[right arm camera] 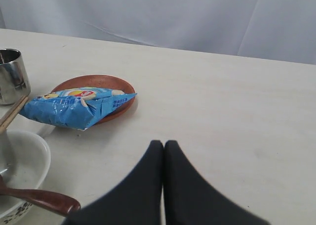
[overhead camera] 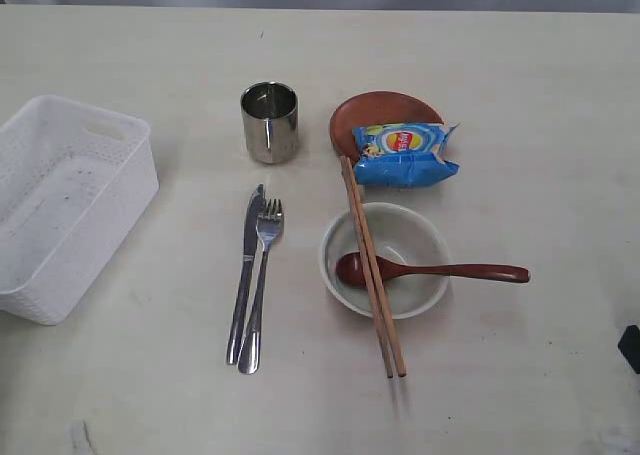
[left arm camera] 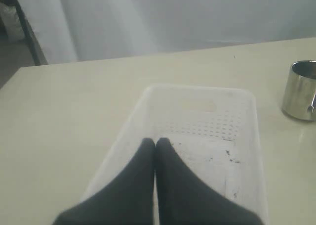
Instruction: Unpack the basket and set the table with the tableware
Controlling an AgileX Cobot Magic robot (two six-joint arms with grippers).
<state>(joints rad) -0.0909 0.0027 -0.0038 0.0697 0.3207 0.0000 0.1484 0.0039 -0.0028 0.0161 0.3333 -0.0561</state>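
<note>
Hovering shut, tips pressed together w/ nothing held: left gripper (left arm camera: pixel 156 142) short of the basket (overhead camera: pixel 110 235), which lies empty ahead of its fingers; right gripper (right arm camera: pixel 163 143) over bare table (overhead camera: pixel 520 375). Tableware is out, prob. as a place setting: knife (overhead camera: pixel 246 270) + fork (overhead camera: pixel 262 285) side by side, spoon (overhead camera: pixel 440 271) and chopsticks (overhead camera: pixel 385 325) across bowl (overhead camera: pixel 425 237), cup (overhead camera: pixel 269 122), and plate (overhead camera: pixel 385 107) well ahead and to the left of the right fingers. Chip bag (overhead camera: pixel 405 153) covers part of the plate; nothing blocks either arm.

Exterior view: basket (overhead camera: pixel 105 245) cropped by the picture's left edge; plate (overhead camera: pixel 385 110) partly covered by chip bag (overhead camera: pixel 405 155); dark object (overhead camera: pixel 631 347) at the right edge cropped, unidentifiable. Left wrist view: cup (left arm camera: pixel 300 91) cropped; left end effector (left arm camera: pixel 156 142) blurred, hiding the basket's near end. Right wrist view: bowl (right arm camera: pixel 30 147), spoon (right arm camera: pixel 44 199) cropped.
</note>
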